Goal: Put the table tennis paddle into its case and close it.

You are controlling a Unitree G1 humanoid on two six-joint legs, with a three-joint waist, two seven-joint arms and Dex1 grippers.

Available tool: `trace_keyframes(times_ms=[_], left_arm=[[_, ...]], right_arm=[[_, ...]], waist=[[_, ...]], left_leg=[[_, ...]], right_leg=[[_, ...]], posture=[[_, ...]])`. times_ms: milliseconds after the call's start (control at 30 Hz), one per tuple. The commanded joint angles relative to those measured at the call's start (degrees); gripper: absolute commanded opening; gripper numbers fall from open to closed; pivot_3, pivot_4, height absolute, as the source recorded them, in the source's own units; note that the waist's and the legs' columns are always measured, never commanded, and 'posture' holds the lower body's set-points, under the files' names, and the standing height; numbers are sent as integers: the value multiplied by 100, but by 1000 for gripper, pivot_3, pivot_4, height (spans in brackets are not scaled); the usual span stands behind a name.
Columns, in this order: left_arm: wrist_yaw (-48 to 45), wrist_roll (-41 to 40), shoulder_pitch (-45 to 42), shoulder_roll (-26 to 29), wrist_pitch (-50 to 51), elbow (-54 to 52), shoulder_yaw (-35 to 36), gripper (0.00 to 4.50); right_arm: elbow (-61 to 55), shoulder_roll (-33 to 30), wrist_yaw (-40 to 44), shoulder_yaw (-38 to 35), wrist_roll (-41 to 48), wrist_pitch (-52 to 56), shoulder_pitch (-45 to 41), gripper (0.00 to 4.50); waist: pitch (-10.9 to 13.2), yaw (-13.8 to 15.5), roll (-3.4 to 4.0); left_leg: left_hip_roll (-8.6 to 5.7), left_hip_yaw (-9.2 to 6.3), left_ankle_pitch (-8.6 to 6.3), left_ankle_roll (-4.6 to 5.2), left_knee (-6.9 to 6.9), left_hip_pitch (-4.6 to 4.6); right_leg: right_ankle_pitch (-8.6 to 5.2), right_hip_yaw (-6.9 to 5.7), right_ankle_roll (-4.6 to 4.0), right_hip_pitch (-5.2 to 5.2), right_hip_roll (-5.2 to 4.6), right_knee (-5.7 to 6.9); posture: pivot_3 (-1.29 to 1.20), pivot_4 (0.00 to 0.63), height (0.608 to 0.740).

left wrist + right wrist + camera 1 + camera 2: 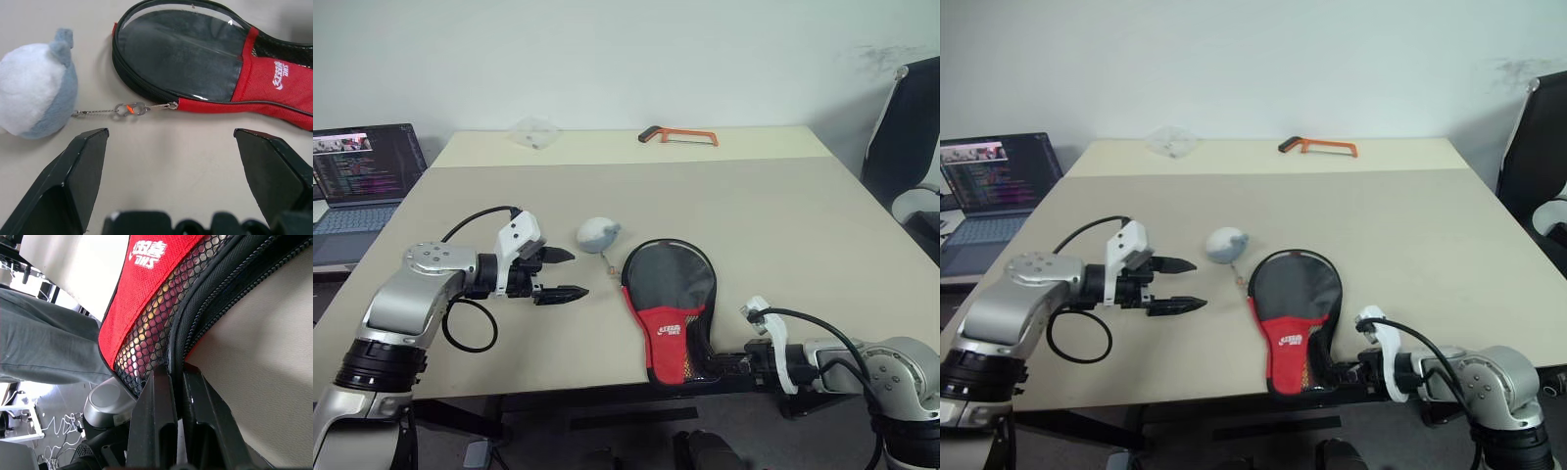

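Paddle and case come first: the case lies flat on the table, near the front edge, with its narrow end hanging just over it. I think the paddle is already inside, because a dark round face shows through the clear top part, but I cannot see the handle, so I am not sure. The zip looks open along the round side near the left gripper. The edge by the narrow end may not be closed all the way. I would guess the job is partly done, with most of the zipping left.

The case is shaped like a paddle. It is black on top and red below, with a white logo, black mesh and a zip running round it.

The right gripper has its jaws pinched tight on the case's zip edge at the narrow end. The left gripper has its jaws wide apart, holding nothing, beside the case.

A small fluffy ball sits near the case, clipped to the zip by a little chain.
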Motion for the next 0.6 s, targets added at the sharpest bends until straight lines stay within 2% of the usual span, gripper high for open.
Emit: trace_keyframes(times_ms=[33,133,233,333,600], left_arm=[[-5,58,-154,7,-147,-7,47,4500],[2,91,-163,-14,-171,9,48,4500],[2,122,-189,-35,-208,50,34,4500],[-4,148,-219,-58,-225,83,25,4500],[31,236,-336,-149,-331,247,3,4500]], right_arm=[[2,59,-89,57,-63,-125,-69,23],[-31,10,-98,44,-91,-257,-139,23],[-123,-161,6,62,-68,-361,-195,731],[-171,-305,86,12,5,-446,-250,1679],[-518,-1340,703,-343,217,-914,-626,4399]], waist=[[0,0,-1],[0,0,-1],[0,0,-1],[-1,0,-2],[-2,8,-3]], left_leg=[[0,0,0,0,0,0],[1,3,0,0,2,1],[0,5,0,0,4,2],[0,7,0,0,5,3],[-3,9,0,0,6,3]], right_leg=[[0,0,0,0,0,0],[0,0,0,0,0,0],[1,-1,2,2,0,0],[2,-3,4,3,1,0],[3,-7,5,5,1,-2]], posture=[[0,150,740],[0,150,740],[0,150,740],[0,150,740],[0,150,740]])
